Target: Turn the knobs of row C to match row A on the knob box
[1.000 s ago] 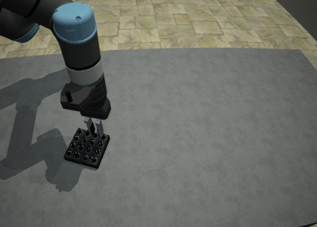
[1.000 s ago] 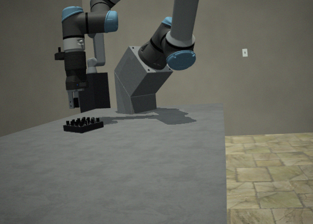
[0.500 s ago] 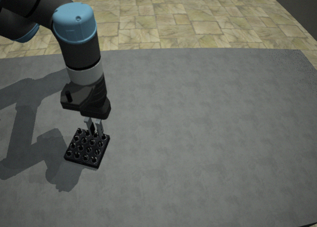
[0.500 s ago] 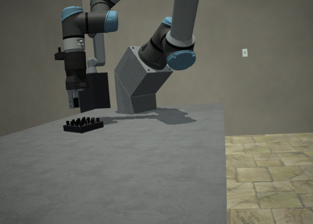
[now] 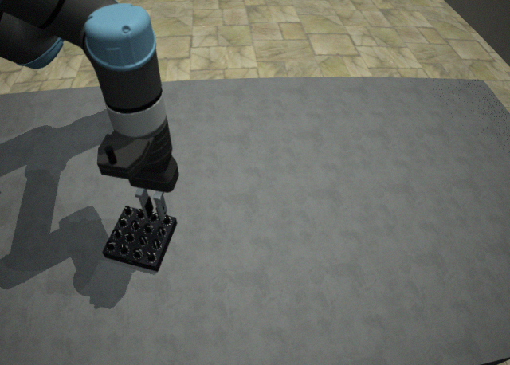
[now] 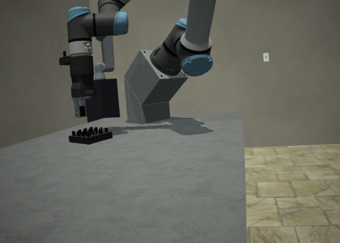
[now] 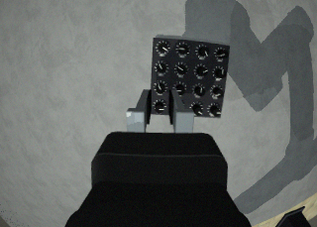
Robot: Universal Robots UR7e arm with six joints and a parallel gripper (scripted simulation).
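On the grey mottled surface (image 6: 153, 185), a flat black square knob box (image 6: 90, 137) stands on its feet near the left edge.

Sixteen small black knobs in a four-by-four grid cover its top. Above it, apart from the knobs, hangs the dark two-finger gripper (image 6: 78, 109), its grey fingers (image 5: 161, 205) partly open and gripping nothing. Farther back stands the arm's angular grey pedestal (image 6: 137, 103).

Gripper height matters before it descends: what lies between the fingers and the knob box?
Nothing: in the exterior view the gripper hangs above the knob box, open air between them, holding nothing.
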